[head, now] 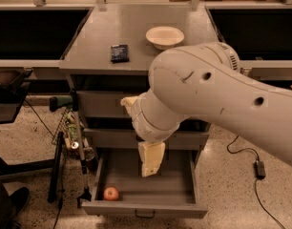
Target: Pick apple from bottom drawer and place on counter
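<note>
The small red-orange apple [111, 193] lies in the front left corner of the open bottom drawer [174, 191], the lowest grey tray with a small black handle. My cream gripper [151, 159] hangs below the thick white arm over the middle of that drawer, up and to the right of the apple and apart from it. The grey counter [136, 30] tops the cabinet above, with the two upper drawers partly hidden by my arm.
A cream bowl [164, 36] and a small black packet [119, 52] sit on the counter. Dark recessed bins [36, 32] flank it. A black stand [79, 142] with clutter is left of the drawers. A cable and adapter [259, 168] lie on the floor at right.
</note>
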{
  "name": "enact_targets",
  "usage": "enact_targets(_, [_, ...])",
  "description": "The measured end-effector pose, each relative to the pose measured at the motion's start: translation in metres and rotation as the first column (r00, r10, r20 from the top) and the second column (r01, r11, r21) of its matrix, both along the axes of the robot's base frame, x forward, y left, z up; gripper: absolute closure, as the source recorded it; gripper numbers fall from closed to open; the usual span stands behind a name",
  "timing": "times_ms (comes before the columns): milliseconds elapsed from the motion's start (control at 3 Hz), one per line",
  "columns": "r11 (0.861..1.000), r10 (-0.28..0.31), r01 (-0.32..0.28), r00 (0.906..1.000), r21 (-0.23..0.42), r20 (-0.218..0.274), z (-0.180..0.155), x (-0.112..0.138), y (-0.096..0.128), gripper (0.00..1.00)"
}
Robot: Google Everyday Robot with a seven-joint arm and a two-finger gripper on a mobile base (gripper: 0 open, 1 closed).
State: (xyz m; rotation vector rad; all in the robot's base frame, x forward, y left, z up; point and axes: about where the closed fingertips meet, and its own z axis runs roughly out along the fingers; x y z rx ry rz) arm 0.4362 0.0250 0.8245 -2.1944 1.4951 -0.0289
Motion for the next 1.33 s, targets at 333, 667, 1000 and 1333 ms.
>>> enact_targets(333, [0.999, 0.049, -0.049, 0.9987, 0.008, -0.012, -0.017, 0.005, 0.008, 0.00])
enact_targets(667, [0.982, 0.191, -0.191, 0.9808, 0.005, -0.037, -0.066, 0.011, 0.032, 0.00])
enact_targets(1000, [0.926, 0.377, -0.378, 0.9219, 0.007, -0.090, -0.142, 0.014, 0.065, 0.00])
enact_targets(1333, [0.829, 0.556, -0.559, 0.8218, 0.014, -0.126, -0.221, 0.012, 0.102, 0.00])
